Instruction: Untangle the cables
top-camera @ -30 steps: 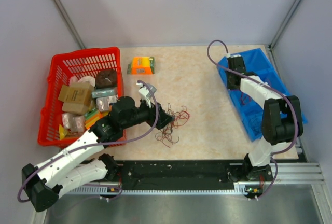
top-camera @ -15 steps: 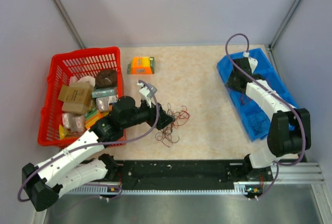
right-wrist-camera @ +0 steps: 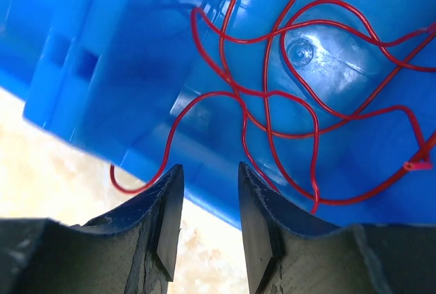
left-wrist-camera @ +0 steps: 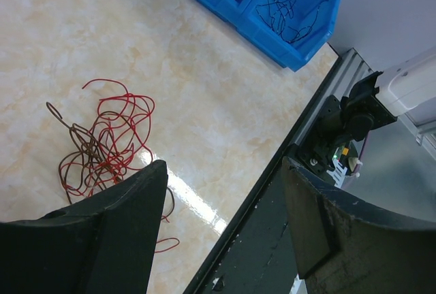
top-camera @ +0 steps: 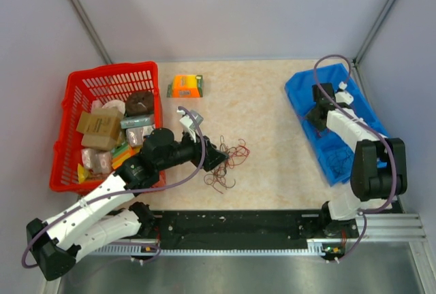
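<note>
The cables (top-camera: pixel 228 161) lie as a loose bundle of thin red and dark brown wires on the table; in the left wrist view the bundle (left-wrist-camera: pixel 102 144) sits beyond my left finger. My left gripper (top-camera: pixel 216 155) (left-wrist-camera: pixel 223 171) is open wide and empty, right beside the bundle's left side. My right gripper (top-camera: pixel 313 117) (right-wrist-camera: pixel 210 178) hovers over the left wall of a blue bin (top-camera: pixel 300 90), jaws a little apart and empty. A red wire (right-wrist-camera: pixel 272 96) lies loose inside the bin (right-wrist-camera: pixel 102 69), one loop hanging over its wall.
A red basket (top-camera: pixel 112 73) full of packaged items stands at the left. An orange box (top-camera: pixel 186 85) lies at the back. Dark wires (left-wrist-camera: pixel 289 11) lie in the bin's near compartment. A black rail (top-camera: pixel 238 222) runs along the front edge.
My right arm swung its wrist to the right and its gripper moved nearer along the bin's left side. My left arm barely moved; the bundle lies as before.
</note>
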You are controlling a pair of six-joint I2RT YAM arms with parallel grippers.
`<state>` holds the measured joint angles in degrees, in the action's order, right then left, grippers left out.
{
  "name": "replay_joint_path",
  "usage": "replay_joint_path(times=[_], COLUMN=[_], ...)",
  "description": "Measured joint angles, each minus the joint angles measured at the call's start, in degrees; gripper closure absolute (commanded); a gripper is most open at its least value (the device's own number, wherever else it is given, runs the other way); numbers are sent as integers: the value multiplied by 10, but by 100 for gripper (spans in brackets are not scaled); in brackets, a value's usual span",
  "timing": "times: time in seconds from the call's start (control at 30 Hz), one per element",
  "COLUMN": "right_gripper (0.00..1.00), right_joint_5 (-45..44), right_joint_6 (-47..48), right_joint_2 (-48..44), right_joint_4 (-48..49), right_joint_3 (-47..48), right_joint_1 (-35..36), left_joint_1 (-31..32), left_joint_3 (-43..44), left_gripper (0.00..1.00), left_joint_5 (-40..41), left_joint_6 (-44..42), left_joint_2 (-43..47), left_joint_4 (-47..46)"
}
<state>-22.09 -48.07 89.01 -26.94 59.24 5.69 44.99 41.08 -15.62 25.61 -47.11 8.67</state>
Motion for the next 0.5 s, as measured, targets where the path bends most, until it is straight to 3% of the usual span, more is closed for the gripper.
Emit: replay_joint_path(times=[0.37, 0.5], right_gripper=[64, 59], right_joint_5=[12, 13], right_joint_6=[-71, -77], right_joint_2=[96, 104], right_joint_4=[21, 25], right_joint_3=[29, 35], right_joint_1=[-15, -15], left_joint_1=[0, 0], left_joint_3=[0, 0], left_gripper=[28, 28], left_joint_5=[0, 0], left_joint_6=[0, 0], left_joint_2=[0, 0], left_joint_4=[0, 0])
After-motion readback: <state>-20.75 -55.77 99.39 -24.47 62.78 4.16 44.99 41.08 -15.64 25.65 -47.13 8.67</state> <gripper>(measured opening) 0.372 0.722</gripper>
